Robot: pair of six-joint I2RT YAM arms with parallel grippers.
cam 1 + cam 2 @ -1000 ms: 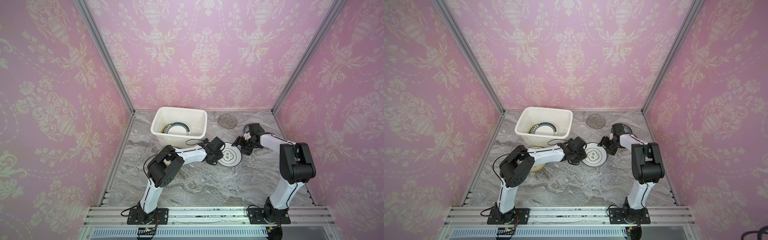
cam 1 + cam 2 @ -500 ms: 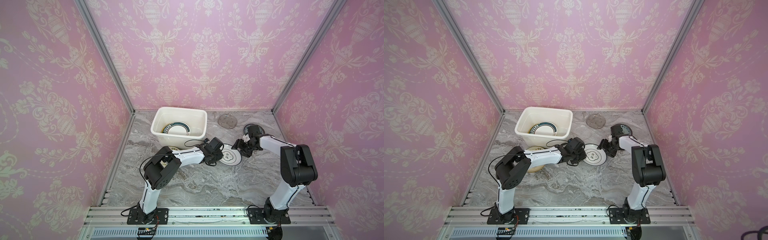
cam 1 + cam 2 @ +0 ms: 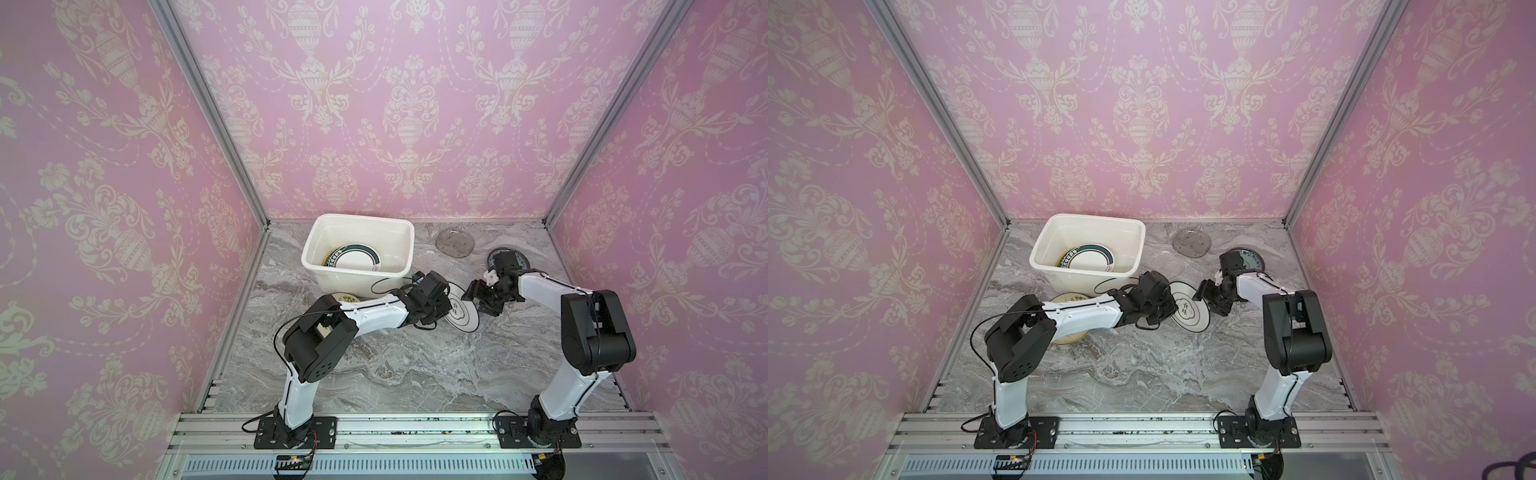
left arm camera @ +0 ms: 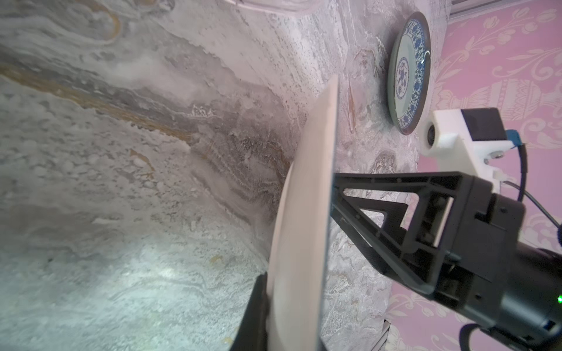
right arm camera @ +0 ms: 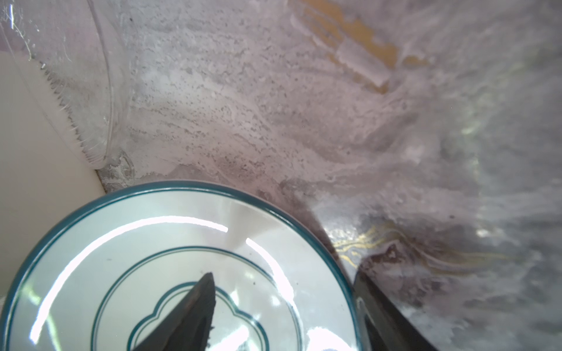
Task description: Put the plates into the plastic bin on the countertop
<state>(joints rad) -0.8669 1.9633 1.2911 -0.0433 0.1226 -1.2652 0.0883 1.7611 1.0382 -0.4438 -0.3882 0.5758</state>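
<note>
Marble countertop [image 3: 415, 374], pink walls [image 3: 415, 104] — left pincer [image 3: 444, 308] clamps white plate [image 3: 464, 313], right pincer [image 3: 478, 300] apart.

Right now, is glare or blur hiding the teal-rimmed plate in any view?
Right wrist view: white glare streaks cross the teal-rimmed plate, pattern readable; left wrist view: its near edge is soft, out of focus; both top views: evenly lit, sharp.

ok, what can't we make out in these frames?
Yellow plate: both top views, mostly under the left arm.
Lower plate in the bin: both top views, covered by the upper plate.
Blue plate: both top views, right wrist overlaps it.
Clear plate: right wrist view, cut by the edge.
White plate lettering: both top views, too small to read.
</note>
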